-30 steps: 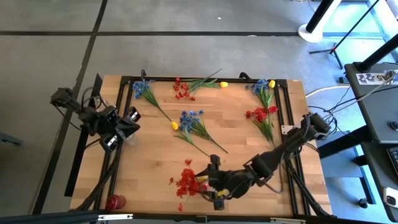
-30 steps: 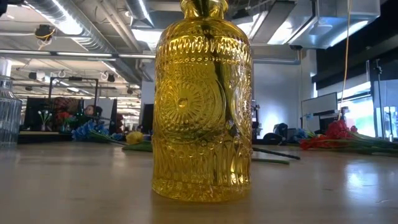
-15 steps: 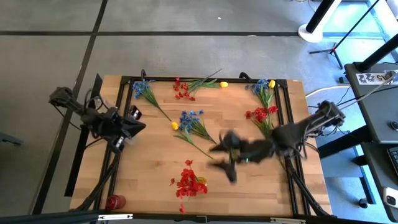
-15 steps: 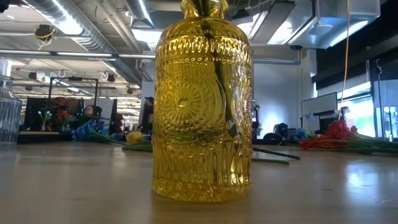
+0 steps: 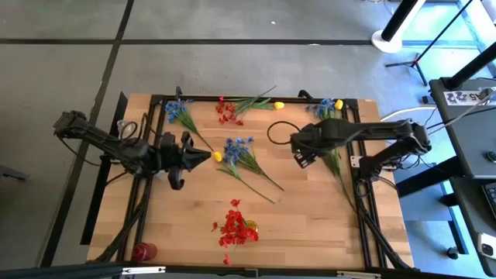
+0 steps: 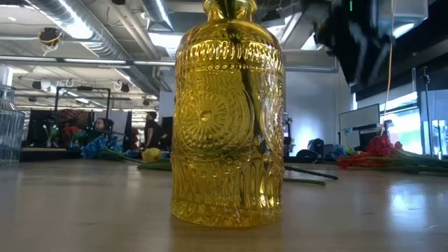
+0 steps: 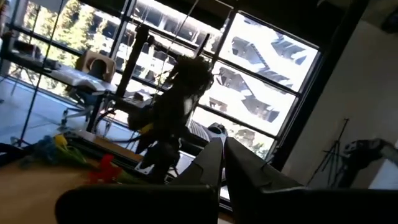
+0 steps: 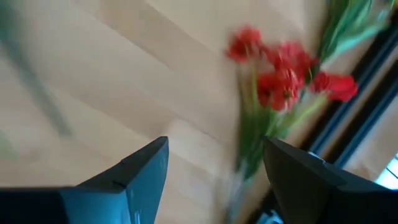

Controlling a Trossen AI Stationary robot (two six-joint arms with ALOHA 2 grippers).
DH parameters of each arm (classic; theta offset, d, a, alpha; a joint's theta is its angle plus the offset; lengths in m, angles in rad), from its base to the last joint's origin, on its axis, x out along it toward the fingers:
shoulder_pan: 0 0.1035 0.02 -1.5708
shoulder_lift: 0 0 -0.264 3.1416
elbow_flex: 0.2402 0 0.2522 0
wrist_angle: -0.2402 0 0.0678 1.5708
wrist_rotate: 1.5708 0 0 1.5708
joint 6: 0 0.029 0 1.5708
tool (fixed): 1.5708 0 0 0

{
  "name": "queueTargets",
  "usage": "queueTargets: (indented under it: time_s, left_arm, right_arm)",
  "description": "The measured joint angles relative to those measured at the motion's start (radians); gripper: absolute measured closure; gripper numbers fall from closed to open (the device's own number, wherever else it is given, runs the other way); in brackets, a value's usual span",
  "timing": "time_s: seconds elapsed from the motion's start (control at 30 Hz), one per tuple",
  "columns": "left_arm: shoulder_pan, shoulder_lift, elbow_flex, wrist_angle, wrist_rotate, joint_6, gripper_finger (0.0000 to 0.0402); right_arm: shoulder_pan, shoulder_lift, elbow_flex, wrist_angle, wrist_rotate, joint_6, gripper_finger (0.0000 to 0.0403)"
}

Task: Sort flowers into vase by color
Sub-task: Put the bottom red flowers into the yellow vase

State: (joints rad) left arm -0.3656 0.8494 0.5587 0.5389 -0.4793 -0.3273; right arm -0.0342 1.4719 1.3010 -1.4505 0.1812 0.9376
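Sprigs lie flat on the wooden table: a blue one [image 5: 180,112], a small red one [image 5: 226,112] and a green-stemmed yellow one [image 5: 267,103] along the far edge, and a blue-and-yellow one [image 5: 329,108] at the far right. A blue sprig [image 5: 242,151] with a yellow bloom [image 5: 218,156] lies mid-table. A red cluster [image 5: 235,229] sits near the near edge. My right gripper [image 5: 299,155] hovers open beside the right-hand red sprig [image 8: 280,68]. My left gripper [image 5: 203,156] is shut and empty [image 7: 222,163], just left of the yellow bloom. A yellow glass vase [image 6: 227,112] stands upright.
A clear ribbed vase [image 6: 8,126] stands at the low view's left edge. A small red object [image 5: 143,252] sits at the near left corner. A black frame [image 5: 358,155] runs along the table's sides. Bare wood lies between the middle sprig and the red cluster.
My right arm has swung quickly from the red cluster at the near edge, down and toward the far right, and now hovers by the right-hand red sprig. My left gripper has moved toward the table's right, up to the yellow bloom. No sprig has moved.
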Motion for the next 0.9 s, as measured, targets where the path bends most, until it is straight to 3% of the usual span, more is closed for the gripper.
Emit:
queueTargets:
  time_s: [0.27,0.57,0.73,0.9]
  left_arm:
    - [-0.039,0.000,0.001,0.009,0.057,-0.133,0.0388]
    - [-0.104,0.000,0.001,0.073,0.054,-0.162,0.0388]
    - [-0.119,0.000,0.001,0.107,0.051,-0.160,0.0388]
    - [-0.129,0.000,0.001,0.106,0.045,-0.081,0.0388]
  right_arm:
    - [-0.241,0.001,-0.419,0.231,-0.080,-0.173,0.0143]
    - [-0.425,0.002,-0.592,0.465,-0.113,-0.272,0.0157]
    - [-0.448,-0.001,-0.621,0.552,-0.189,-0.319,0.0221]
    - [-0.443,0.003,-0.600,0.566,-0.196,-0.312,0.0336]
